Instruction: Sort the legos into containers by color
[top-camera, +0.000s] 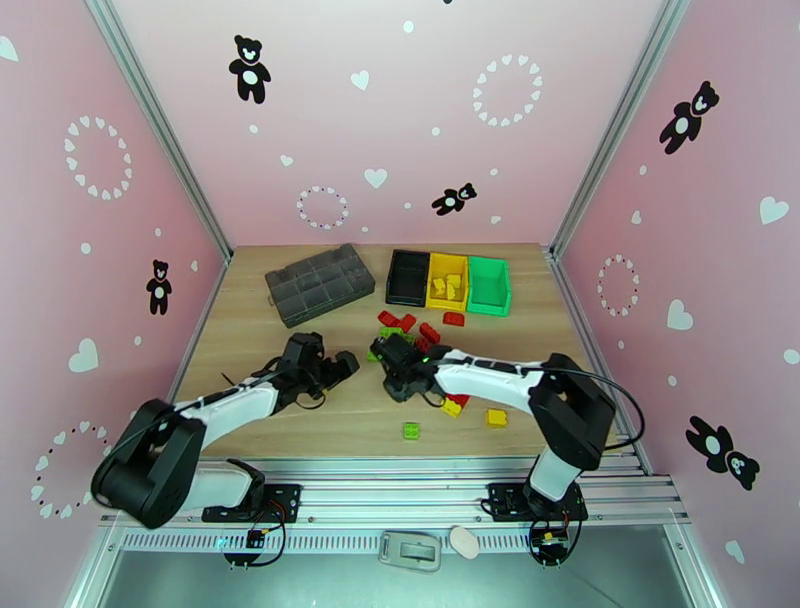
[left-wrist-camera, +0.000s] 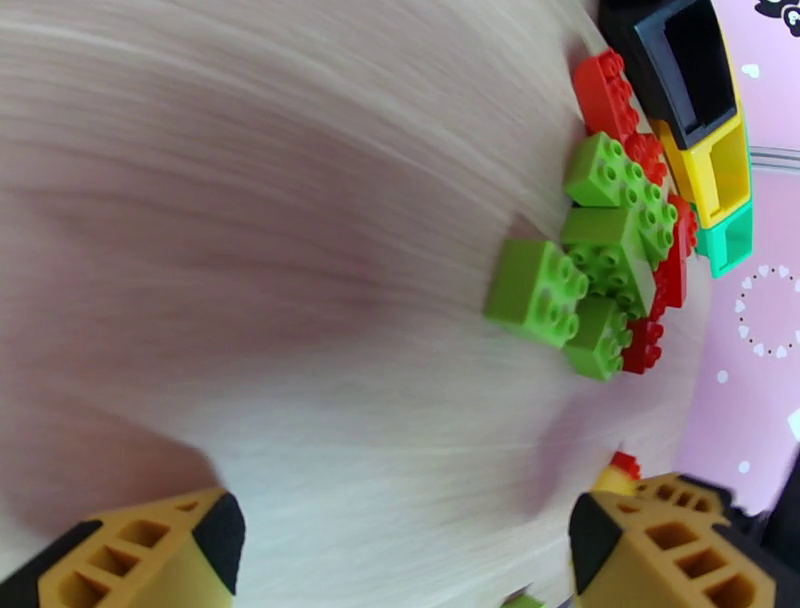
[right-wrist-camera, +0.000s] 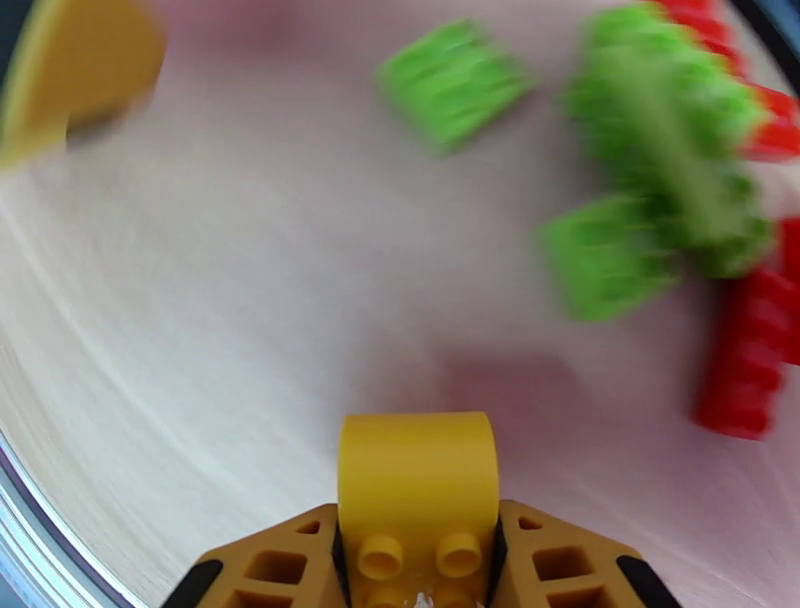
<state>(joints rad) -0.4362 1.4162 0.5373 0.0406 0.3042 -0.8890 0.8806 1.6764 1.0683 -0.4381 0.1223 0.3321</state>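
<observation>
1. The right gripper (right-wrist-camera: 418, 545) is clamped on a yellow brick (right-wrist-camera: 417, 465), with the studs facing the wrist camera.
2. Just ahead of it lie loose green and red legos (right-wrist-camera: 650, 150). The carry should probably pass high over them.
3. Beyond those stands the yellow bin (top-camera: 447, 305). Releasing low and centred looks safest.
4. The left gripper (left-wrist-camera: 405, 545) hangs alongside, spread wide and empty.
5. No brand or writing is readable.

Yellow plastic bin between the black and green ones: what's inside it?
A few yellow studded plastic bricks lie in the bin; their count is unclear, and anything beneath them is covered.
</observation>
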